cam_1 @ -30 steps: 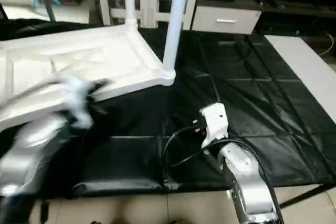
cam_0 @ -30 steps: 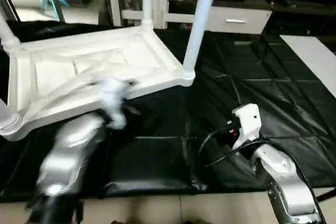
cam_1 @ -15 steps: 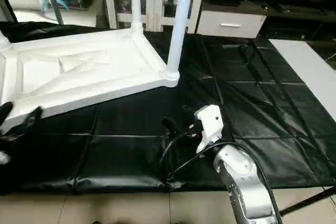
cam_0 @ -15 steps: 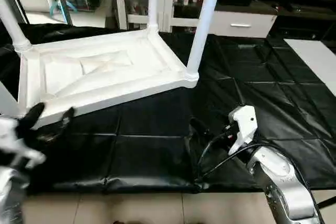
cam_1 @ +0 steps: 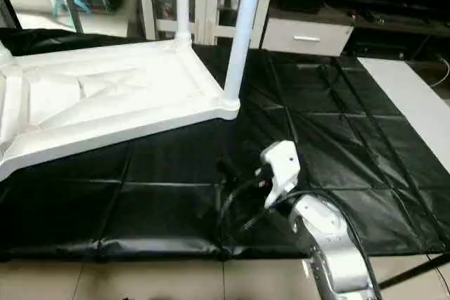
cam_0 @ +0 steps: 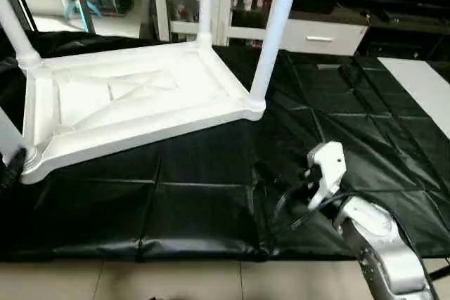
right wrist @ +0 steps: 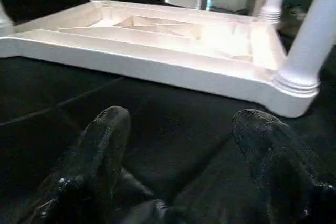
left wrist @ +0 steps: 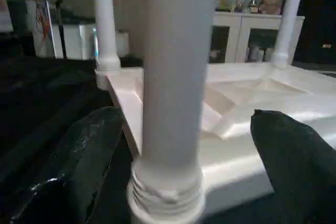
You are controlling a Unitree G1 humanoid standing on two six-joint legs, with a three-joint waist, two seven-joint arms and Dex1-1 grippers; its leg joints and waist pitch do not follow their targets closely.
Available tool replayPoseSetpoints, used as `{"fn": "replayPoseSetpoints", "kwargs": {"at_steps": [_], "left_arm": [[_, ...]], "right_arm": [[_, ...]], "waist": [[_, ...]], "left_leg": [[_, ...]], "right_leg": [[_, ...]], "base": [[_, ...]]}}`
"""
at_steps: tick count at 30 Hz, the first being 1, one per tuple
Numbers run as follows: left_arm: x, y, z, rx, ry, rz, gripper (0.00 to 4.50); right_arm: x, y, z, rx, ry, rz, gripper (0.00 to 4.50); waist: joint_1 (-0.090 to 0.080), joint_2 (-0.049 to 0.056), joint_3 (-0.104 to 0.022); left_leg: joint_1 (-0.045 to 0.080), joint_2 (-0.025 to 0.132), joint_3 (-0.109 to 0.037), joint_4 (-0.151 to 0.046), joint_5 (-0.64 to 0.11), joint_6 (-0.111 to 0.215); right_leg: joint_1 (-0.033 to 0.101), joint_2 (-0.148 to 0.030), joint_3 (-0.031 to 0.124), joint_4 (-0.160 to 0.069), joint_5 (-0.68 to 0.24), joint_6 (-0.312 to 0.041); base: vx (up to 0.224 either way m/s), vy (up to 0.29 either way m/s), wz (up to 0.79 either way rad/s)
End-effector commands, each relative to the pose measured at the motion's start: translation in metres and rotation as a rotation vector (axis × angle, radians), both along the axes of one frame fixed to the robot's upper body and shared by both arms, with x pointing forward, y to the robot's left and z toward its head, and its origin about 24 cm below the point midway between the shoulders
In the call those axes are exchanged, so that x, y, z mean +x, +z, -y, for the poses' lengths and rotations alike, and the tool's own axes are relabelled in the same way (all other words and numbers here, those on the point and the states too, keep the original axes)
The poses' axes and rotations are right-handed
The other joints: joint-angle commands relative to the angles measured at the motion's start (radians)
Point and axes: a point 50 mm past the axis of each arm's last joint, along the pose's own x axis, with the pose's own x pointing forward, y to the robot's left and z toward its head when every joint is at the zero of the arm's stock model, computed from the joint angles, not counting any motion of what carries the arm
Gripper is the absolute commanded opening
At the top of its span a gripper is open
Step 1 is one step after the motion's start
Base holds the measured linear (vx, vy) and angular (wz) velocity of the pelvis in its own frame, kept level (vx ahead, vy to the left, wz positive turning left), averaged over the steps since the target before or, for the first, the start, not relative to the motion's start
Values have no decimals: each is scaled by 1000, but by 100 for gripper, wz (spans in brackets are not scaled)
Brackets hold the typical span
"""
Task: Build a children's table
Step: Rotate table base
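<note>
The children's table lies upside down on the black mat, its white tabletop (cam_0: 133, 100) showing the X-ribbed underside. White legs stand upright in the corner sockets: one at the right corner (cam_0: 271, 40), one at the back (cam_0: 204, 1), one at the far left (cam_0: 15, 33). The near-left leg (left wrist: 176, 77) rises between the fingers of my left gripper (left wrist: 186, 119), which is open and stands apart from it on both sides. My right gripper (right wrist: 182, 115) hangs open over the mat, in front of the tabletop's right corner, holding nothing. Its white wrist (cam_0: 325, 166) is right of centre.
The black mat (cam_0: 211, 194) covers a raised work table under the children's table, with pale tiles (cam_0: 211, 282) at its near edge. A white cabinet with a drawer (cam_0: 320, 33) stands behind. A white board (cam_0: 422, 82) lies at the far right.
My left arm has swung from over the tabletop's front edge out to the left, to the near-left leg. The head camera has shifted. The right arm has hardly moved.
</note>
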Motion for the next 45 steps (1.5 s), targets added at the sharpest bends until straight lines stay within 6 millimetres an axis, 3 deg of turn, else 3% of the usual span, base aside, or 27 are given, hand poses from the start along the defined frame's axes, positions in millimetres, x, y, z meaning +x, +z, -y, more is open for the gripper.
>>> {"fn": "replayPoseSetpoints", "kwargs": {"at_steps": [1,2,5,8,9,11,14,16,19,21,23,24,26,29,30,32,33,36,38,39,40,41,42,43,44,45], "left_arm": [[8,8,-4,9,-27,23,443],[14,13,-6,11,-49,26,443],[20,18,-8,3,-66,30,443],[31,27,-14,-8,-68,33,443],[35,29,-14,-22,-80,26,443],[37,29,-15,-27,-87,22,443],[46,29,-8,-51,-159,2,443],[54,24,6,-86,-279,-34,443],[60,22,22,-113,-381,-62,443],[70,20,45,-136,-506,-90,443],[75,19,59,-142,-586,-112,443],[81,19,76,-143,-672,-130,443],[88,22,113,-145,-845,-150,443],[91,25,150,-147,-1004,-166,443],[91,25,152,-148,-1017,-167,443],[98,25,181,-141,-1108,-164,443],[101,25,197,-140,-1158,-159,443],[112,26,247,-151,-1280,-136,443],[117,26,270,-149,-1319,-126,443],[117,26,270,-149,-1319,-126,443],[118,27,288,-159,-1362,-123,443],[120,27,323,-96,-1399,-103,443],[120,26,330,-85,-1399,-99,443],[121,25,344,-51,-1376,-89,443],[124,23,353,-18,-1331,-88,443],[124,23,353,-18,-1331,-88,443]], "right_arm": [[-17,6,-8,42,193,-40,344],[-28,9,-12,74,310,-76,344],[-36,12,-13,90,393,-109,344],[-43,19,-14,106,478,-147,344],[-44,22,-15,112,499,-154,344],[-44,23,-15,113,506,-157,344],[-43,26,-16,111,512,-158,344],[-41,26,-15,101,505,-161,344],[-41,26,-14,97,501,-168,344],[-41,24,-12,88,501,-182,344],[-41,23,-10,77,502,-191,344],[-41,21,-7,62,499,-202,344],[-39,17,1,21,477,-213,344],[-37,16,8,5,448,-217,344],[-37,16,9,4,446,-218,344],[-37,16,13,-7,442,-222,344],[-37,15,14,-11,441,-225,344],[-40,13,14,-31,456,-239,344],[-42,13,14,-32,466,-244,344],[-42,13,14,-32,466,-244,344],[-43,12,14,-32,468,-247,344],[-44,12,14,-36,467,-249,344],[-44,12,14,-37,465,-248,344],[-44,12,14,-41,459,-246,344],[-44,12,15,-43,453,-244,344],[-44,12,15,-43,453,-244,344]], "waist": [[3,41,-43],[6,41,-44],[10,39,-42],[15,41,-40],[12,35,-38],[13,37,-36],[15,37,-37],[17,38,-37],[21,28,-36],[28,30,-35],[44,32,-32],[45,30,-30],[50,36,-34],[50,29,-36],[50,24,-39],[42,24,-41],[40,21,-42],[40,15,-44],[41,11,-51],[41,9,-52],[40,14,-56],[34,23,-56],[35,16,-63],[37,11,-67],[38,21,-69],[35,17,-69]], "left_leg": [[22,11,-5,-97,-477,-19],[24,13,-4,-95,-467,-8],[15,15,-7,-98,-456,-7],[24,12,-7,-96,-472,-23],[20,12,-9,-98,-482,-28],[28,11,-11,-97,-516,-38],[32,12,-14,-98,-528,-46],[31,14,-14,-99,-531,-51],[35,16,-11,-99,-537,-52],[38,18,-11,-99,-540,-54],[51,16,-5,-96,-570,-56],[55,15,-5,-96,-589,-58],[46,18,-10,-100,-575,-65],[35,17,-10,-103,-553,-64],[24,16,-12,-104,-514,-58],[16,14,-10,-102,-471,-55],[23,14,-7,-99,-469,-50],[18,14,2,-91,-400,-29],[5,12,0,-89,-333,-21],[0,11,0,-88,-312,-16],[-1,13,-1,-85,-277,-13],[-3,12,1,-82,-251,-5],[7,15,4,-73,-233,4],[4,12,6,-65,-183,27],[0,13,3,-64,-152,39],[-1,12,6,-61,-130,55]], "right_leg": [[26,-16,23,-73,-321,-115],[26,-15,25,-72,-290,-116],[34,-22,24,-67,-287,-125],[28,-24,25,-70,-349,-122],[31,-28,24,-71,-380,-116],[23,-30,24,-81,-453,-103],[19,-32,25,-85,-485,-93],[19,-32,24,-84,-478,-95],[15,-33,26,-84,-483,-102],[12,-33,26,-84,-482,-106],[0,-32,28,-96,-525,-97],[-2,-30,26,-99,-547,-88],[11,-35,26,-93,-526,-87],[22,-37,24,-91,-510,-88],[32,-39,24,-86,-485,-88],[37,-37,24,-84,-455,-88],[33,-36,23,-90,-466,-86],[36,-38,27,-92,-434,-103],[49,-38,27,-79,-371,-109],[53,-37,26,-78,-353,-106],[56,-38,25,-70,-305,-114],[56,-36,25,-71,-261,-131],[54,-34,24,-68,-196,-153],[60,-33,25,-56,-95,-186],[65,-33,25,-49,-44,-199],[64,-29,24,-49,-4,-206]], "base": [[0,0,0],[0,0,0],[0,0,0],[0,0,0],[0,0,0],[0,0,0],[0,0,0],[0,0,0],[0,0,0],[0,0,0],[0,0,0],[0,0,0],[0,0,0],[0,0,0],[0,0,0],[0,0,0],[0,0,0],[0,0,0],[0,0,0],[0,0,0],[0,0,0],[0,0,0],[59,9,6],[59,9,6],[64,12,4],[52,11,0]]}}
